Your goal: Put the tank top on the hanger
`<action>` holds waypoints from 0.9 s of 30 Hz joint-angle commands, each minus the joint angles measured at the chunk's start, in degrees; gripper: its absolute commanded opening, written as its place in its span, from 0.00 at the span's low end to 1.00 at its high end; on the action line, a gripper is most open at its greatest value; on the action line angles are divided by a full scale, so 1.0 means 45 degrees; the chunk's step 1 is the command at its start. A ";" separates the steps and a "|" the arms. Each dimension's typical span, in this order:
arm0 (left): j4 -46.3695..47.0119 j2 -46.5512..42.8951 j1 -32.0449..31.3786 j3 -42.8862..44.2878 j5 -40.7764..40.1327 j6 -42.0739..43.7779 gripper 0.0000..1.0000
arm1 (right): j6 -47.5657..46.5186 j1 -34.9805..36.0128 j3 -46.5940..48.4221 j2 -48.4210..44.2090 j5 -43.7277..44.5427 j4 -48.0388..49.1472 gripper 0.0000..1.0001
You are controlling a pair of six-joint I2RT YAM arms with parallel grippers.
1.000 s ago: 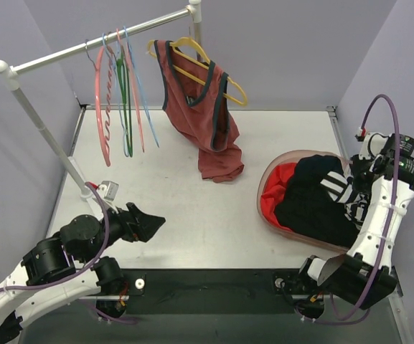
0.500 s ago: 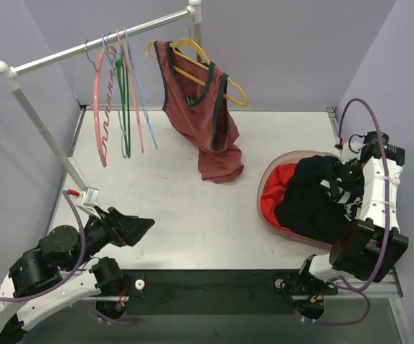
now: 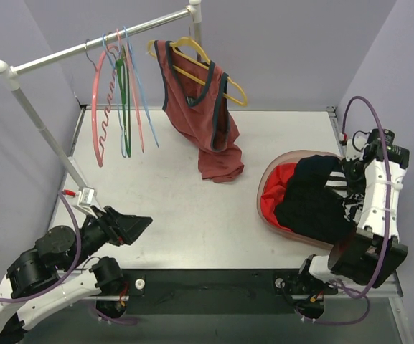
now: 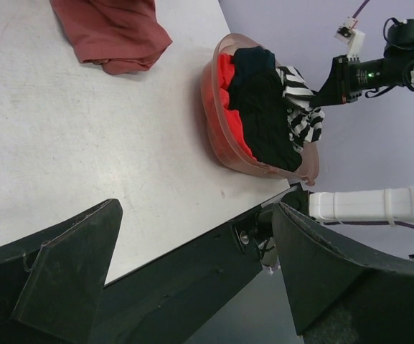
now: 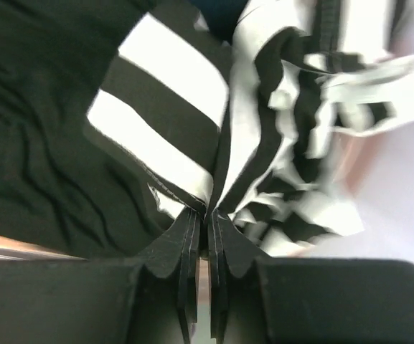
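Right gripper (image 5: 207, 212) clenches a fold of the black-and-white striped tank top (image 5: 185, 100), heaped in the pink plastic basket (image 4: 221, 136) at 3 o'clock. Left gripper (image 4: 194, 209) gapes empty. Pickup stage; next, the top likely needs lifting clear toward the thin light-blue wire hanger (image 3: 143, 97) at 11 o'clock.

The left arm (image 3: 45, 261) and right arm (image 3: 380, 204) are built alike, with white links between rounded black joint housings. A thin purple cable (image 3: 367, 98) trails along each. The fingers (image 4: 63, 279) are matte black wedges. A small green light (image 4: 370, 72) glows on the right arm's wrist.
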 commanded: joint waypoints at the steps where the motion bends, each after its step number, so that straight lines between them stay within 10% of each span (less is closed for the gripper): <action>1: 0.0179 -0.0174 -0.0108 0.0783 -0.0294 -0.0039 0.97 | -0.0497 0.0037 0.2181 -0.2132 -0.0637 -0.1197 0.00; 8: 0.1056 -0.0389 -0.0302 0.1017 -0.0587 0.0273 0.97 | -0.0559 0.0797 0.7354 -0.2352 -0.1635 -0.2818 0.00; 16: 0.0494 0.0447 -0.0908 0.2286 -0.1310 0.0742 0.97 | 0.0925 0.5417 1.4542 -0.0614 0.0487 -0.3856 0.00; 20: 0.0101 0.1016 -0.1064 0.2619 -0.1291 0.0938 0.97 | 0.1511 0.7867 1.4626 -0.0769 0.1745 -0.2763 0.00; 27: 0.0433 0.1251 -0.1182 0.2385 -0.1564 0.0997 0.97 | 0.3209 0.8279 1.6247 0.0070 -0.1981 -0.0912 0.00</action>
